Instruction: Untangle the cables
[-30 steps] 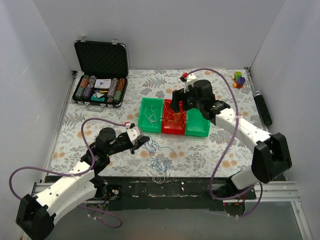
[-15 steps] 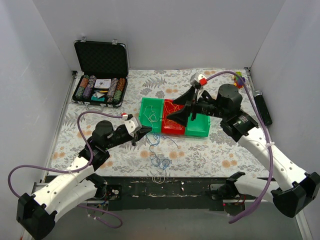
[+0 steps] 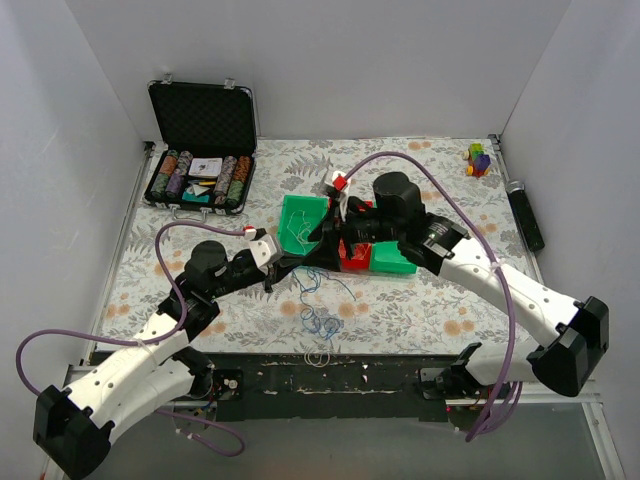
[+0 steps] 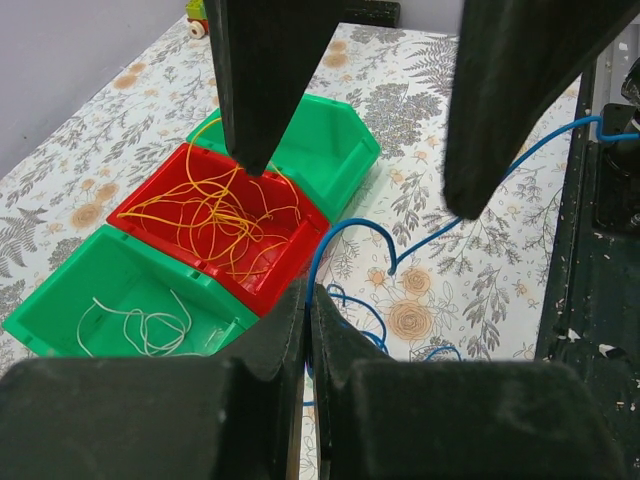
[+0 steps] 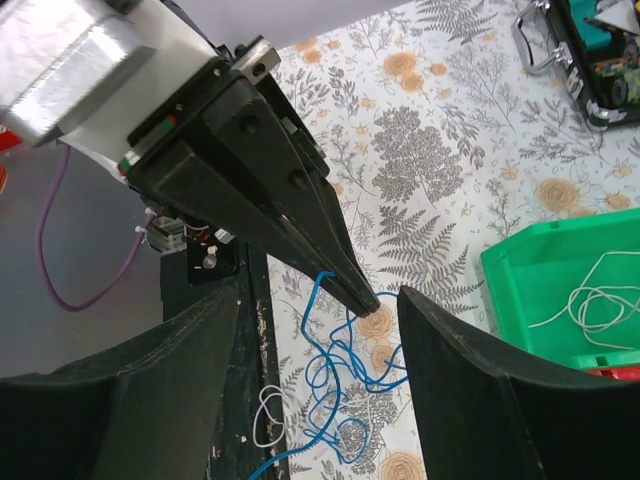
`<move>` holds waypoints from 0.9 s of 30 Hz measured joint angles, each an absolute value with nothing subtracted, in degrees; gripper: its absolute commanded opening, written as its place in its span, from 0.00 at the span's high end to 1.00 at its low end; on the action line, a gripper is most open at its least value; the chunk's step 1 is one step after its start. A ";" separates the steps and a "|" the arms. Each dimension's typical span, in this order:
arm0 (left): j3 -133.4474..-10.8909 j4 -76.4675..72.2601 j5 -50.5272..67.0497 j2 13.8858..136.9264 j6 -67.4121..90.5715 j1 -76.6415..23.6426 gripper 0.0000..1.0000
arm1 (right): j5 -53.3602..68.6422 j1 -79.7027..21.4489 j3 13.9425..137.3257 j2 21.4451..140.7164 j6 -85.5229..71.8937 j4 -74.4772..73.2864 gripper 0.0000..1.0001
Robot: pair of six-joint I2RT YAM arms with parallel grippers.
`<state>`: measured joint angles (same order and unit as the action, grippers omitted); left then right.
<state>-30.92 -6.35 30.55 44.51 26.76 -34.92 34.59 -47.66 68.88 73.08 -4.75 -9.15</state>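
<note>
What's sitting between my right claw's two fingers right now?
The tip of the left claw, shut on a blue cable, sits in the gap of the open right claw. The right wrist view shows this most clearly.

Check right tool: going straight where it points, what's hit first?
Likely the left tool, shut on the blue cable; its tip sits just ahead of the open right tool, roughly between its fingers. Depth unclear.

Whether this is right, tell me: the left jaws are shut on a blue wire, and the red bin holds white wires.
Not quite. The red bin holds yellow wires, not white, as the left wrist view shows. The left jaws are indeed shut on a blue wire.
</note>
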 measured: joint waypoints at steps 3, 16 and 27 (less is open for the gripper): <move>-30.92 -6.35 30.79 44.49 26.92 -34.92 1.00 | 34.39 -47.92 68.66 74.81 -5.45 -8.86 0.34; -30.92 -6.42 31.09 44.18 27.81 -34.92 0.90 | 30.63 -49.69 67.44 76.88 -9.23 -5.65 0.99; -29.63 -7.53 32.08 43.59 29.50 -34.61 0.25 | 22.24 -49.76 78.35 74.94 -6.17 -12.58 0.99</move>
<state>-29.63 -7.53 32.08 43.59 29.50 -34.61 22.24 -49.76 78.35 74.94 -6.17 -12.58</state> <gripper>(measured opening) 0.395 0.026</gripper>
